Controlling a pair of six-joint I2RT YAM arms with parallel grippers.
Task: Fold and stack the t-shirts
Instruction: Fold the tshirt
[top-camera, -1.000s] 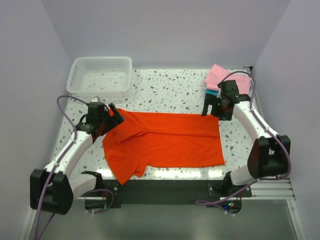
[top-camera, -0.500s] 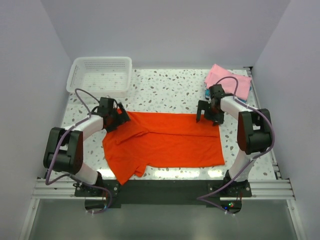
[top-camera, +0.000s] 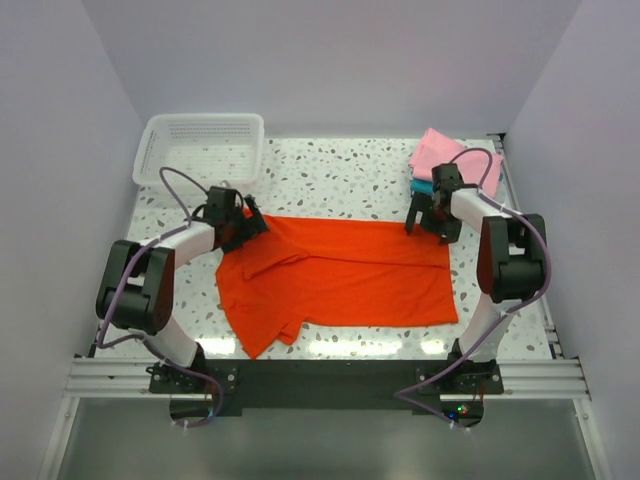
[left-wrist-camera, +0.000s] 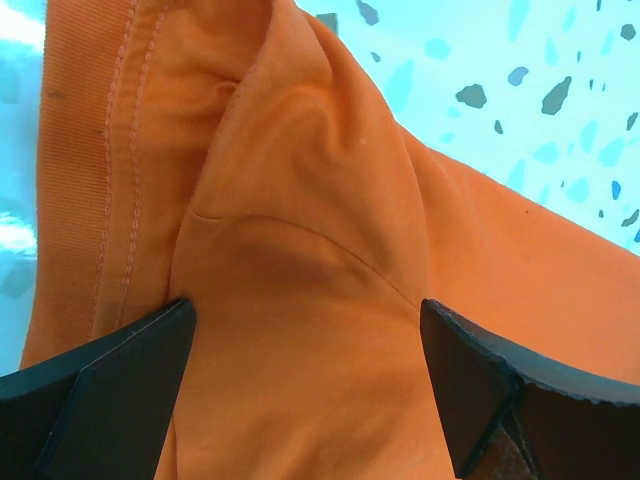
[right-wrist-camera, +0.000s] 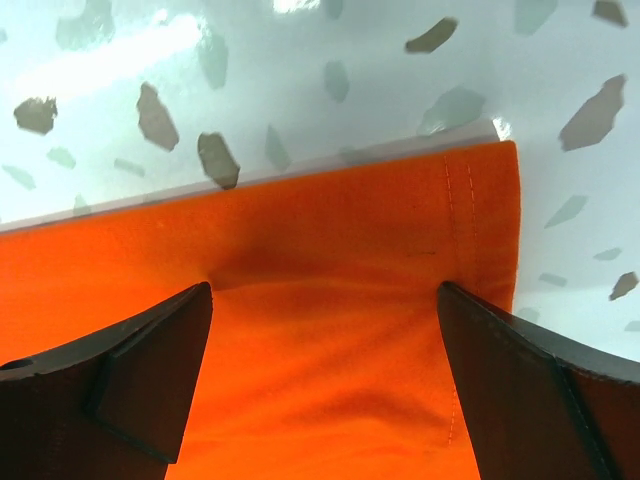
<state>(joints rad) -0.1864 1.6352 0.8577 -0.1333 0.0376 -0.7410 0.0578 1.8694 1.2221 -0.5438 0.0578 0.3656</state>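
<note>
Orange shirt (top-camera: 340, 280) has scooted right and back on the table (top-camera: 340, 175). Left gripper (left-wrist-camera: 305, 335) and right gripper (right-wrist-camera: 325, 320) sit over its far corners, gaping wide, holding nothing. Floppy, light cloth, so probably best pinched at the shoulder and the hem corner.

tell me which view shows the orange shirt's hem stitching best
Right wrist: the orange shirt is close, both hem stitch rows clear. Top external shows the whole shirt, stitching too small. Left wrist shows another edge, with ribbing.
</note>
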